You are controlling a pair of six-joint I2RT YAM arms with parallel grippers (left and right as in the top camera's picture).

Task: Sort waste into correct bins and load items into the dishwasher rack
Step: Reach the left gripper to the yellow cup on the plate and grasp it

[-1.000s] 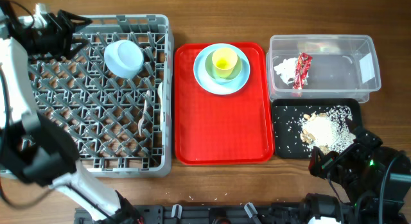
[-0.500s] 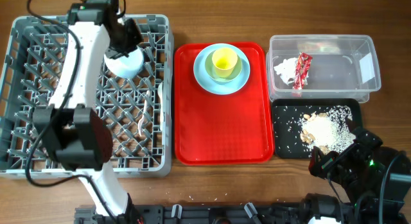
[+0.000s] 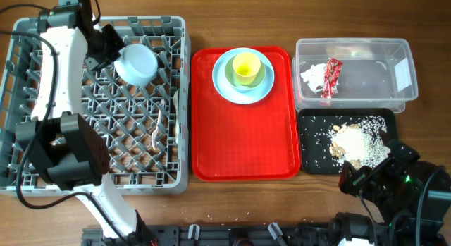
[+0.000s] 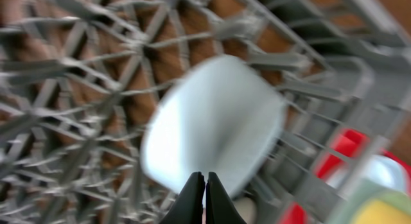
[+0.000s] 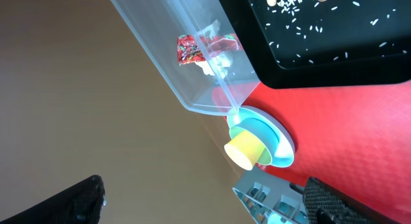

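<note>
The light blue bowl [image 3: 138, 63] lies upside down in the back of the grey dishwasher rack [image 3: 42, 168]. My left gripper [image 3: 107, 46] hovers just left of it, shut and empty. The blurred left wrist view shows the bowl [image 4: 212, 121] just beyond the closed gripper [image 4: 204, 185]. A white spoon [image 3: 156, 130] and fork [image 3: 175, 99] lie in the rack. The light blue plate [image 3: 227, 85] carries the yellow cup [image 3: 246, 68]. The clear tub [image 3: 366, 77] holds the napkin [image 3: 311, 75] and red wrapper [image 3: 331, 77]. Rice scraps [image 3: 356, 142] lie in the black tray [image 3: 313, 158]. My right gripper [image 5: 209, 205] is open and empty.
The red tray [image 3: 243, 144] sits between the rack and the two bins, with the plate at its far end. The right arm [image 3: 402, 186] rests at the table's front right corner, below the black tray.
My left arm swung from the rack's far left corner across to the bowl, then drew back a little to the left. Its jaws closed on nothing. The bowl and the right arm stayed put.
</note>
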